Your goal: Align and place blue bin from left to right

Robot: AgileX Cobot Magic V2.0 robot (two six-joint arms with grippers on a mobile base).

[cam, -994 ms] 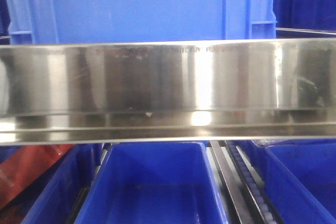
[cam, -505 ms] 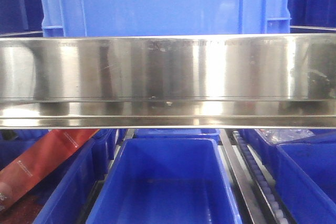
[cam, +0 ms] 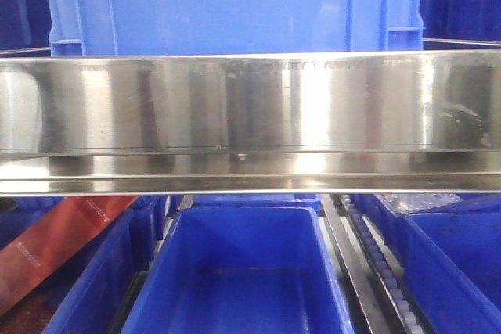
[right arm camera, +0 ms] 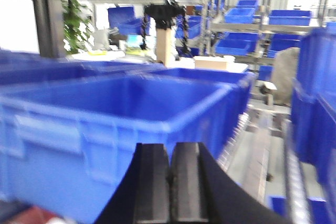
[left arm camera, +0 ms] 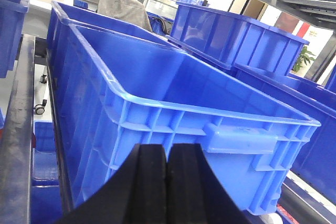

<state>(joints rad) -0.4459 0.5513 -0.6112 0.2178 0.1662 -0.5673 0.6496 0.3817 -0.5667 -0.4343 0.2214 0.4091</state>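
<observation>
Both jaws are clenched with nothing between them: your left gripper (left arm camera: 167,182) and right gripper (right arm camera: 171,187) each show black pads pressed together. Each arm is held level, pointing at the upper outer wall of a blue crate just ahead. From the front view, the blue bin (cam: 235,5) stands on the far side of the steel shelf rail (cam: 250,123), spanning most of its width. Below the rail, a darker bin (cam: 235,279) sits open, with a red packet (cam: 55,244) to its left.
</observation>
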